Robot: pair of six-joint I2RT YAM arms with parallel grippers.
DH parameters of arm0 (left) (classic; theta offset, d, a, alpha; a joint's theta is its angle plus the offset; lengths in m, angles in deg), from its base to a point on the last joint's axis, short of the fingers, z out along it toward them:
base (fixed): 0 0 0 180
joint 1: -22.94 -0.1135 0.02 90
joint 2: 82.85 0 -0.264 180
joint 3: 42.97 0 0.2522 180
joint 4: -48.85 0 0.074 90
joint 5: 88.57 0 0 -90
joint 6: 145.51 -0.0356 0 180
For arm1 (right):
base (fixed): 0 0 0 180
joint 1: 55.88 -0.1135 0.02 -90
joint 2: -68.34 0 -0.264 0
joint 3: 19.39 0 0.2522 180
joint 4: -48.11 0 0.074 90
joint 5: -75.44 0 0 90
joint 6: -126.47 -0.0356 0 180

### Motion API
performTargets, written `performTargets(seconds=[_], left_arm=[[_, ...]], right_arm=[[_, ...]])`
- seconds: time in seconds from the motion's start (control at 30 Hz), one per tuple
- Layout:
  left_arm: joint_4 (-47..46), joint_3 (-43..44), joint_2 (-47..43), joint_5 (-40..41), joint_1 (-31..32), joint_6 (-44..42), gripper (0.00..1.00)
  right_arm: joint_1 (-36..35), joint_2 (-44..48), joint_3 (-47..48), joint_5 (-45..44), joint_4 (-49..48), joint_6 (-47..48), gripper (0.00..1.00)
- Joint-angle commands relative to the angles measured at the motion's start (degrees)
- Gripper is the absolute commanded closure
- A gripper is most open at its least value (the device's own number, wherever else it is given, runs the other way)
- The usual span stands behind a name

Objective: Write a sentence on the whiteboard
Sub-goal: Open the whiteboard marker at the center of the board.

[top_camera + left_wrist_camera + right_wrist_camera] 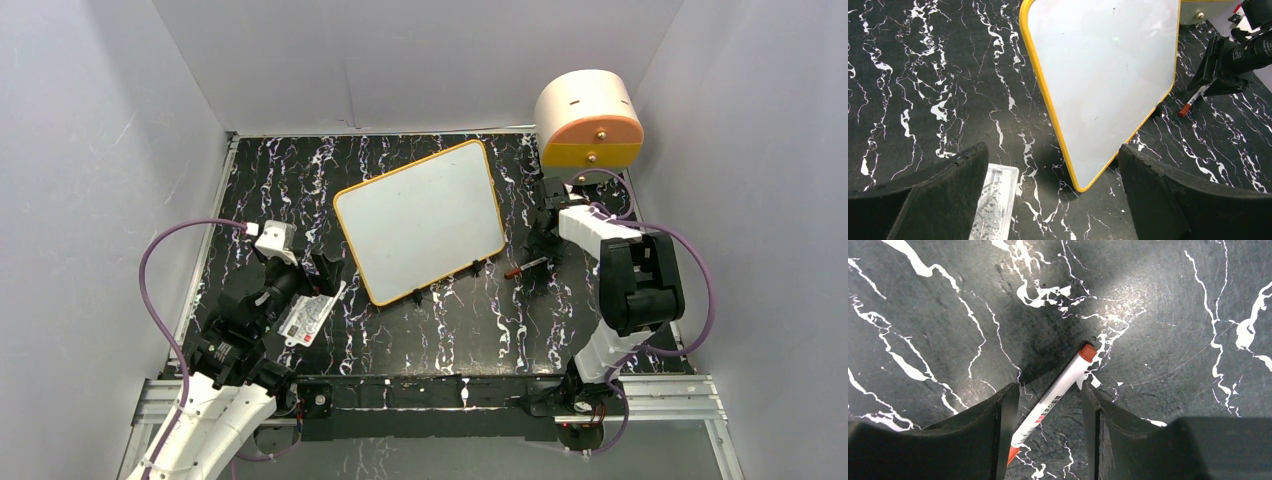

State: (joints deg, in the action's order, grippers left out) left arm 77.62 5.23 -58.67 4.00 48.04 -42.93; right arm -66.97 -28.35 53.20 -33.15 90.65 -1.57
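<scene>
The whiteboard (420, 220) (1103, 75) with its orange-yellow frame lies askew in the middle of the black marbled table. Its face is blank and no sentence shows on it. A white marker (527, 267) (1193, 102) (1058, 400) with a red cap lies flat on the table just right of the board. My right gripper (543, 250) (1049, 390) reaches down over it, jaws partly apart, with the marker lying diagonally between the fingers. My left gripper (300, 272) (1053, 150) stands wide open and holds nothing, near the board's near left corner.
A small white printed plastic card (305, 318) (993, 205) lies under the left gripper's left finger. A cream and orange rounded container (588, 120) stands at the back right corner. Grey walls close in the table on three sides.
</scene>
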Motion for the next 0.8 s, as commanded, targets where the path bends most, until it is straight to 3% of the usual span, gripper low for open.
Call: performTargets(seconds=[0.0,0.23,0.53,0.77], left_arm=[[-1.4,0.3,-0.1,0.4,0.3,-0.8,0.02],[-1.4,0.4,-0.1,-0.1,0.3,-0.8,0.02],[-1.5,0.8,0.6,-3.5,0.3,-0.4,0.02],[-2.3,2.0,3.4,-8.7,0.3,3.7,0.02]], right_arm=[[0.5,-1.0,3.0,-2.2,1.2,-2.5,0.44],[0.5,-1.7,1.4,-0.6,1.2,-3.6,0.58],[0.5,0.6,-2.2,1.5,-1.2,-4.3,0.88],[0.3,6.9,-8.5,7.8,-8.0,-4.2,0.97]])
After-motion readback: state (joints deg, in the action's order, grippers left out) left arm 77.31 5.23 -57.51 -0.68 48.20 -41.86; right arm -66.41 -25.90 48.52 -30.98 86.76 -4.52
